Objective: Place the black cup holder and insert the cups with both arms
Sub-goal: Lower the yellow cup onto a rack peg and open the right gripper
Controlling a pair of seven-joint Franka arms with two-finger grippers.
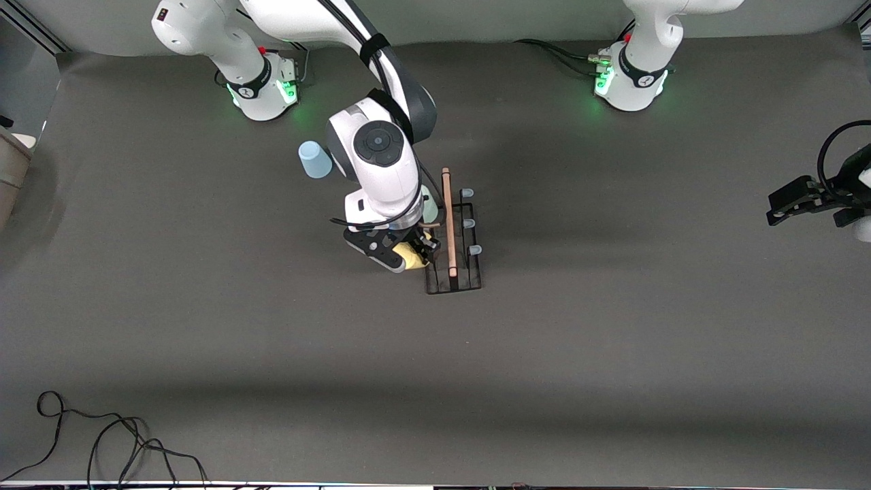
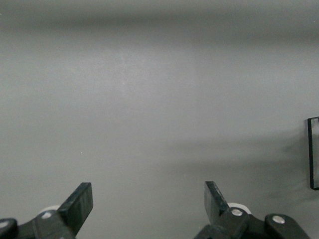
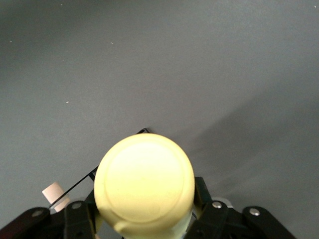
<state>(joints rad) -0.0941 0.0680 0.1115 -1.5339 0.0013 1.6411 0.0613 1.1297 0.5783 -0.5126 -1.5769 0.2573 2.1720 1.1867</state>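
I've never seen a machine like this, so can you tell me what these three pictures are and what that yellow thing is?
These are two white robot arms at a grey table. The big picture looks down from a high camera facing them. The other two come from little cameras on each arm's wrist.

The right gripper is shut on a yellow cup, holding it over the black cup holder, a wire rack with a wooden handle and small pegs. A pale green cup shows at the rack, mostly hidden by the arm. A light blue cup stands on the table toward the right arm's base.

The left gripper waits open over bare table at the left arm's end.
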